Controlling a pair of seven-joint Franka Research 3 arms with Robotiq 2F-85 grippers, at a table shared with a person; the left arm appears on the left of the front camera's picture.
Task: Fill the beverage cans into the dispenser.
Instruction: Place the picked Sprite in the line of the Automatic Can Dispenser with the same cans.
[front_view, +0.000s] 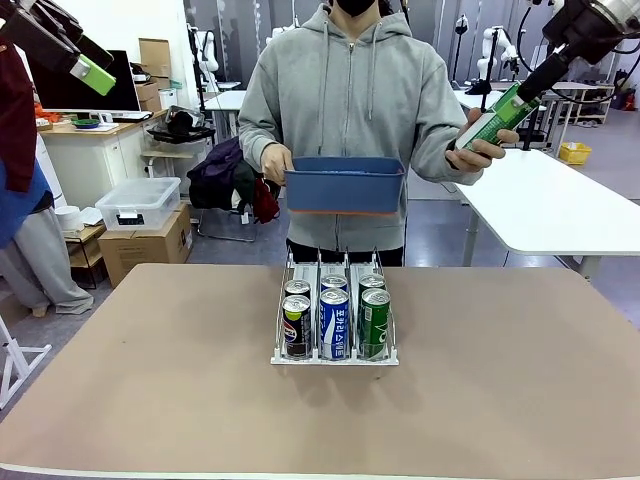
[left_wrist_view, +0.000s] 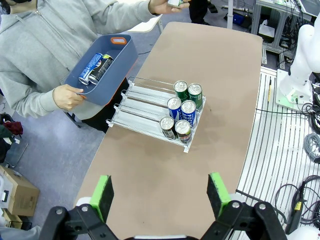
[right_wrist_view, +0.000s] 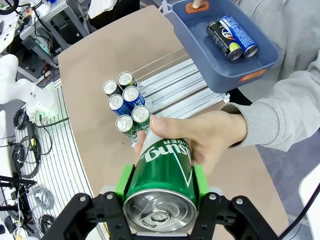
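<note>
Right claw (right_wrist_view: 161, 181) grips a green can (right_wrist_view: 165, 157), a person's hand (right_wrist_view: 202, 137) just beyond also holding it; left claw (left_wrist_view: 160, 195) gapes wide, dispenser (left_wrist_view: 142, 107) ahead.

Dispenser (front_view: 335, 359) sits at centre of table (front_view: 150, 390), six cans (front_view: 334, 322) at its front, two per lane. Behind it, person holds bin (front_view: 345, 186) with two cans (left_wrist_view: 96, 68) lying inside. Far right, raised: one can (right_wrist_view: 165, 160) in right gripper (front_view: 520, 103), person's hand (right_wrist_view: 210, 135) on it too.

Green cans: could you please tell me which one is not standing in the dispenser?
The green can clamped in the right end effector, with the person's hand also on it; the other two green cans stand in the dispenser's right lane.
</note>
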